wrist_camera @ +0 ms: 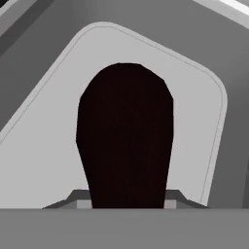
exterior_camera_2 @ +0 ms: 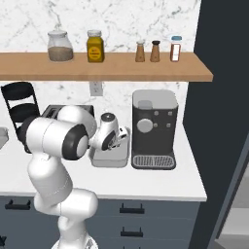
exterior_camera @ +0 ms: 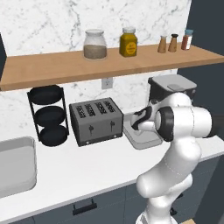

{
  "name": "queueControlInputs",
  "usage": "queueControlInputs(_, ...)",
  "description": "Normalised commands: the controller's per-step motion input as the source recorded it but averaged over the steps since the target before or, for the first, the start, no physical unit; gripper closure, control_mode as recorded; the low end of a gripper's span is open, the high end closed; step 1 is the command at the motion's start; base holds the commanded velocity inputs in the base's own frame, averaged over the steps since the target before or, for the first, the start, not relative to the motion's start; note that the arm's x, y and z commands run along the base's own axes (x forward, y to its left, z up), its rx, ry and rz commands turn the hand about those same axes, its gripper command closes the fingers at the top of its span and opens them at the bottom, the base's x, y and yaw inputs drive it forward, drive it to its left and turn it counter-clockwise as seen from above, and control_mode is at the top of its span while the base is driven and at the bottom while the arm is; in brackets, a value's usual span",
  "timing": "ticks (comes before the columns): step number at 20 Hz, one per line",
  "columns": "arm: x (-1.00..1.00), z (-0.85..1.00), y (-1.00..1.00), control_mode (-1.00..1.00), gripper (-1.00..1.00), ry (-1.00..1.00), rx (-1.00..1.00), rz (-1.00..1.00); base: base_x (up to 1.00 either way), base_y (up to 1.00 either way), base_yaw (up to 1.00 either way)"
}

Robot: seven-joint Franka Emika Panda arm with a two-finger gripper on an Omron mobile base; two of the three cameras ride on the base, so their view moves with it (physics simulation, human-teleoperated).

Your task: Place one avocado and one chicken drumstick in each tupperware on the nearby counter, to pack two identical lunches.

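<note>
One avocado [wrist_camera: 125,136] hangs in the jaws over the tupperware [wrist_camera: 44,155]; hand view shows the near-black fruit dead centre, wide end up, jaws clamped on its lower flanks, tray floor behind it. Whether the fruit touches the floor or sits just above: cannot tell.

Location ref.: the tupperware [exterior_camera: 142,141] sits on the counter [exterior_camera: 87,170] between the toaster [exterior_camera: 96,120] and the coffee machine [exterior_camera_2: 153,129], close to both. The gripper [exterior_camera_2: 118,141] is angled down over the tray's rear half in the right base view; the arm's wrist blocks most of the tray in the left base view.

Handling, est. only:
- Weight: light for this arm; no sag concern.
- Skin: glossy, prob. slippery; curved flanks give small contact patches, so a squeeze off the widest girth may pop it out.
- Firmness: likely firm w/ slight give; moderate force adequate.
- Grip pt.: across the narrow end, as held now.
- On release: pear shape will prob. roll or tip; let go low, away from the rim, so room stays for a drumstick.

Appearance: avocado reads as a flat black silhouette, smooth outline, no texture resolved. Tupperware is light grey, shallow, rounded corners, thick rim, nothing else visible inside. Counter is plain white over dark drawers w/ black bar handles.
</note>
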Motion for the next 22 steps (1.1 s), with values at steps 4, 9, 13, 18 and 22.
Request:
queueControlInputs(4,0.00,0.01,0.00,-1.00,-1.00,-0.01,0.00,0.00,0.00,0.00,0.00)
queueControlInputs(9,-0.26,0.27,0.00,-1.00,-1.00,-0.11,0.00,0.00,0.00,0.00,0.00)
queueControlInputs(13,-0.91,0.76,0.00,-1.00,-1.00,-0.30,0.00,0.00,0.00,0.00,0.00)
queueControlInputs(18,-1.00,0.70,0.00,-1.00,-1.00,-0.21,0.00,0.00,0.00,0.00,0.00)
queueControlInputs(22,-0.99,0.99,0.08,-1.00,-1.00,-0.19,0.00,0.00,0.00,0.00,0.00)
